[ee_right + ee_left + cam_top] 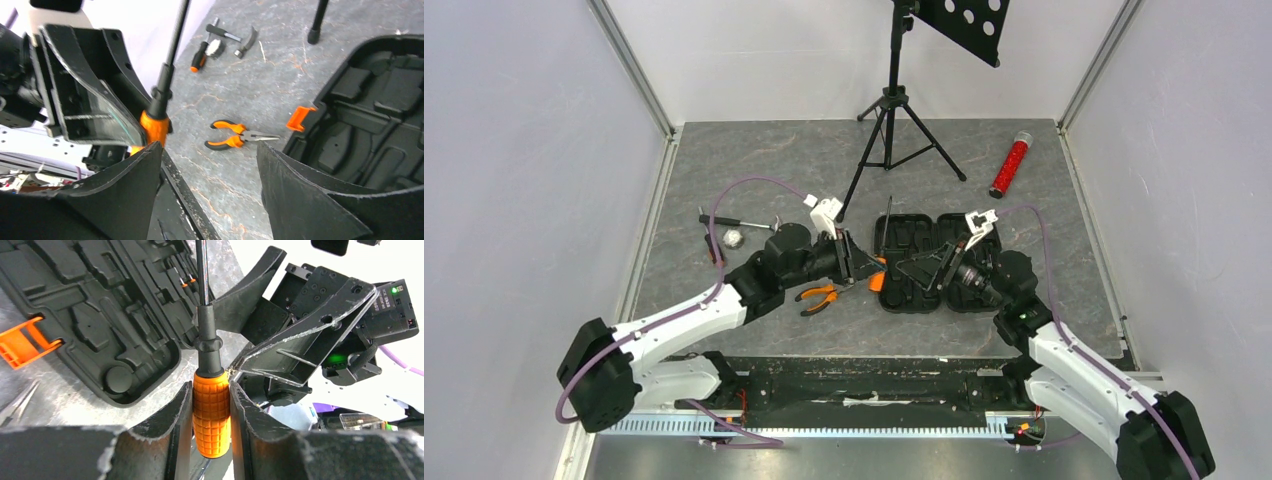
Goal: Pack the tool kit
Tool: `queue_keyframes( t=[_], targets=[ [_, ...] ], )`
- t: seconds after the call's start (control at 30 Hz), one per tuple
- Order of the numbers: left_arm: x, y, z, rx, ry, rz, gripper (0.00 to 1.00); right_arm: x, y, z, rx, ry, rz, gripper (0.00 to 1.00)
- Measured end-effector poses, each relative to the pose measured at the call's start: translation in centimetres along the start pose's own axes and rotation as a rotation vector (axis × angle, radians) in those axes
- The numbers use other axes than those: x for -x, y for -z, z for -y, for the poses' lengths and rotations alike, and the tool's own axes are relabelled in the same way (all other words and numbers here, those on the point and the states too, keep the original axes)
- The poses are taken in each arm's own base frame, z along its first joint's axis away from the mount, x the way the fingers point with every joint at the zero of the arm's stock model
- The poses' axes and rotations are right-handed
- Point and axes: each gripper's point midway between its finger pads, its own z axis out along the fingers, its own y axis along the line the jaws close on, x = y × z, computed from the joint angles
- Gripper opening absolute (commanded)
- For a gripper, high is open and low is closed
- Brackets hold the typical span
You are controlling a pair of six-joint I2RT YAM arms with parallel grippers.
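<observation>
The tool kit case (924, 265) lies open on the table, black with moulded slots and an orange latch (22, 345). My left gripper (212, 390) is shut on the orange ribbed handle of a screwdriver (212, 410), and the shaft (887, 225) points away over the case's left edge. My right gripper (209, 150) stands open over the case (370, 115), its left finger close to the screwdriver (157, 110), with nothing between its fingers. Orange-handled pliers (819, 295) lie loose left of the case.
A hammer (734, 222), a small screwdriver (200, 55) and a small round metal piece (734, 238) lie at the far left. A black tripod stand (894, 120) rises behind the case. A red glittery tube (1010, 165) lies at the back right.
</observation>
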Motion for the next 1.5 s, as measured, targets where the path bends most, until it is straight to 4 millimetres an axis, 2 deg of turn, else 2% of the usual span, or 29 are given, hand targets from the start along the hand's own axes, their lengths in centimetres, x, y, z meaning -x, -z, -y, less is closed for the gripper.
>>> queue_keyframes(
  t=[0.23, 0.4, 0.5, 0.63, 0.73, 0.77, 0.9, 1.03, 1.13, 1.27, 1.4, 1.5],
  targets=[
    [-1.8, -1.0, 1.5, -0.048, -0.007, -0.042, 0.02, 0.5, -0.9, -1.7, 0.067, -0.05, 0.023, 0.68],
    [-2.9, -1.4, 1.8, -0.058, -0.012, -0.069, 0.02, 0.3, -1.5, -2.6, 0.105, -0.07, 0.018, 0.61],
    [-3.3, -1.4, 2.0, -0.066, -0.014, -0.081, 0.02, 0.4, -1.6, -3.1, 0.122, -0.076, 0.021, 0.51],
    [-3.7, -1.6, 2.1, -0.073, -0.014, -0.094, 0.04, 0.6, -1.7, -3.4, 0.133, -0.077, 0.03, 0.28],
    [-3.6, -1.7, 2.2, -0.078, -0.017, -0.091, 0.14, 0.7, -1.7, -3.5, 0.135, -0.084, 0.032, 0.02],
    [-3.7, -1.7, 2.1, -0.077, -0.017, -0.094, 0.19, 0.8, -1.7, -3.6, 0.137, -0.092, 0.032, 0.0],
    [-3.9, -1.6, 1.9, -0.064, -0.021, -0.105, 0.38, 0.5, -1.7, -3.4, 0.122, -0.082, 0.015, 0.0],
    [-3.8, -1.5, 1.3, -0.016, -0.042, -0.106, 0.66, 0.6, -1.7, -2.9, 0.069, -0.019, -0.011, 0.0],
    [-2.6, -0.9, 0.5, 0.053, -0.068, -0.083, 0.82, 1.0, -1.6, -1.2, -0.039, 0.065, -0.029, 0.0],
    [0.9, 1.0, -0.4, 0.136, -0.093, -0.013, 0.9, 1.6, -0.9, 2.0, -0.23, 0.184, -0.087, 0.0],
    [6.2, 4.4, -3.3, 0.255, -0.077, 0.111, 0.96, 2.3, 1.0, 6.2, -0.457, 0.29, -0.151, 0.0],
    [10.7, 8.7, -6.9, 0.402, -0.065, 0.219, 0.98, 2.2, 3.3, 9.8, -0.621, 0.332, -0.208, 0.0]
  ],
)
